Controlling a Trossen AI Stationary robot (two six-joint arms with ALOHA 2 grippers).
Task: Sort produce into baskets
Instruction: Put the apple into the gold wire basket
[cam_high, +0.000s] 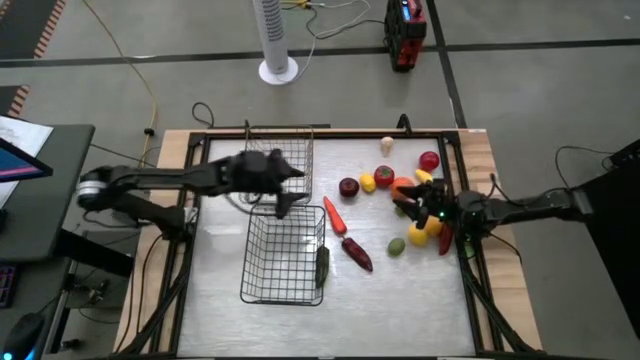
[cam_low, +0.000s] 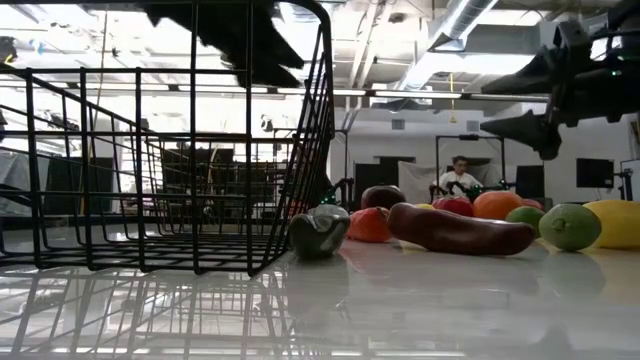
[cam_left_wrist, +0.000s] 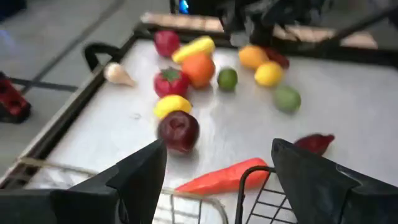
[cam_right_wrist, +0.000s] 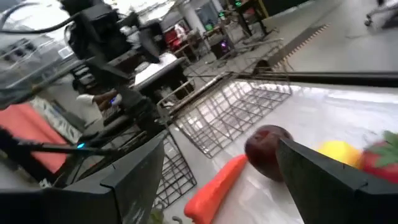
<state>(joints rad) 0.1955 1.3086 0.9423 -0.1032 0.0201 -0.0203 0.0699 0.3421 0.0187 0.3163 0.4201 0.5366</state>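
Observation:
Two wire-mesh baskets stand left of centre, one far and one near. The produce lies on the table at the right: a dark red apple, a carrot, a dark red long piece, a green round piece, and a tomato. A dark green piece rests against the near basket's right wall. My left gripper hangs open and empty above the gap between the baskets, also seen in the left wrist view. My right gripper is open and empty above the produce pile, also seen in the right wrist view.
A small cream piece lies near the far edge. More yellow, orange and red pieces crowd under and around my right gripper. A raised frame borders the table. Bare table surface lies near the front edge. A person shows far behind.

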